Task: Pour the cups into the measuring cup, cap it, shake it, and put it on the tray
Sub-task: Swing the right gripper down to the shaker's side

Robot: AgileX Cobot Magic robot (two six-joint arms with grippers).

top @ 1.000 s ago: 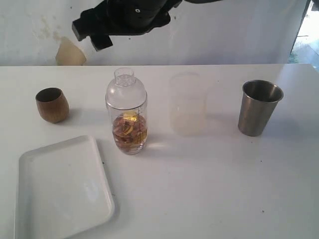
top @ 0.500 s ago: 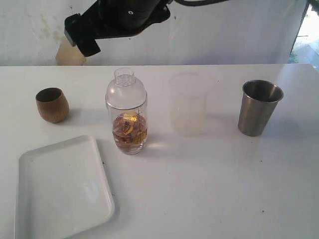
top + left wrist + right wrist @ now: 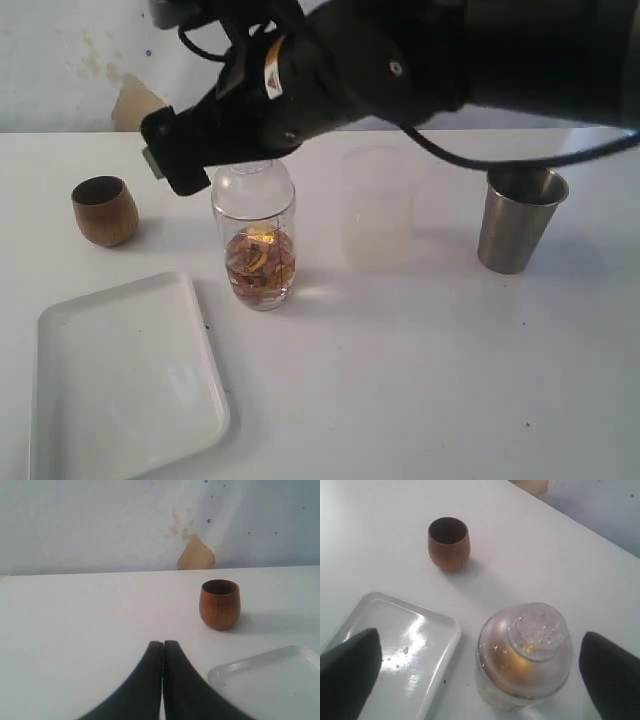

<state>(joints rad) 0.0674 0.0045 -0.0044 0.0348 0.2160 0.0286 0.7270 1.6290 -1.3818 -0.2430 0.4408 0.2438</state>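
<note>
- The measuring cup point(image 3: 254, 255) is seen upright on the table point(image 3: 420, 380), near the tray point(image 3: 120, 390), with brownish pieces inside and the cap point(image 3: 255, 188) seated on top.
- The right gripper point(image 3: 480, 636) is held wide open over the cap, one finger out to each side, with nothing gripped.
- Capping is judged done; the grasp for shaking is yet to be made.
- Next, the cup's body must be straddled lower down and clamped firmly before lifting.
- The left gripper point(image 3: 163, 644) is pressed closed and empty, facing the wooden cup point(image 3: 219, 604).
</note>
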